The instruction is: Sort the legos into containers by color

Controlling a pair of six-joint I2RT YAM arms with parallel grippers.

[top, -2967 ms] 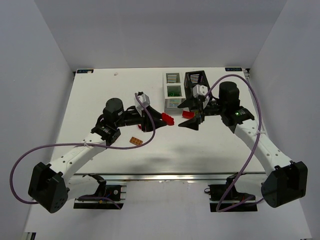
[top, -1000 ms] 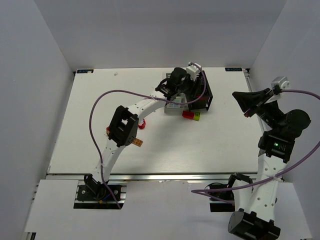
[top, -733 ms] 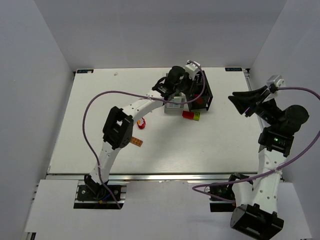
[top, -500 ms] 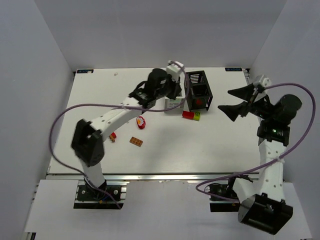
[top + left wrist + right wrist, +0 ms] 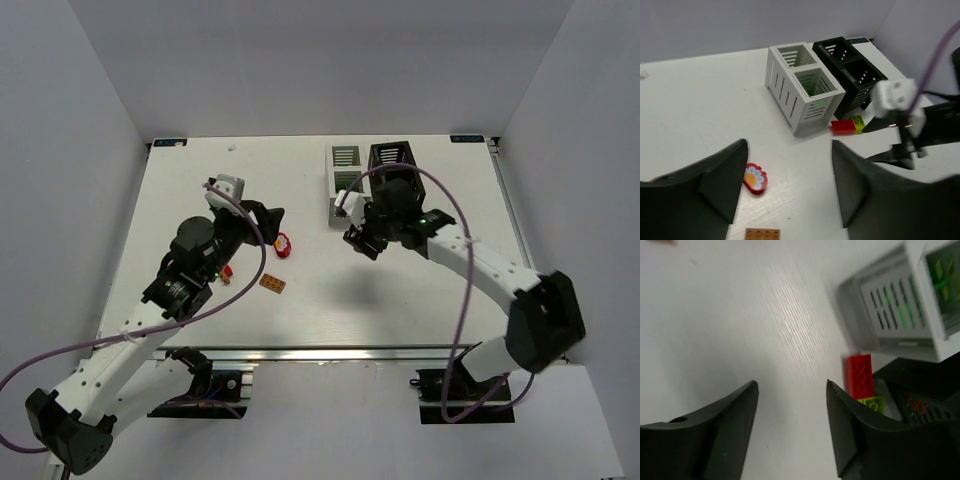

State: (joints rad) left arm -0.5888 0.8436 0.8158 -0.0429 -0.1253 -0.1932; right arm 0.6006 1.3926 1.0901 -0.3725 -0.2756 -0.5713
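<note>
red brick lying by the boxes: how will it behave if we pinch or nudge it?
The red brick looks like hard moulded plastic, so probably stiff and light. It lies flat on the table, so a nudge should slide it, not roll it. A yellow-green brick touches its end; whether they are joined I cannot tell, so it may come along.

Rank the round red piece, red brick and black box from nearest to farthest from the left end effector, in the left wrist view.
1. Round red piece, lower left.
2. Red brick, centre right.
3. Black box, top, just right of centre.
</note>
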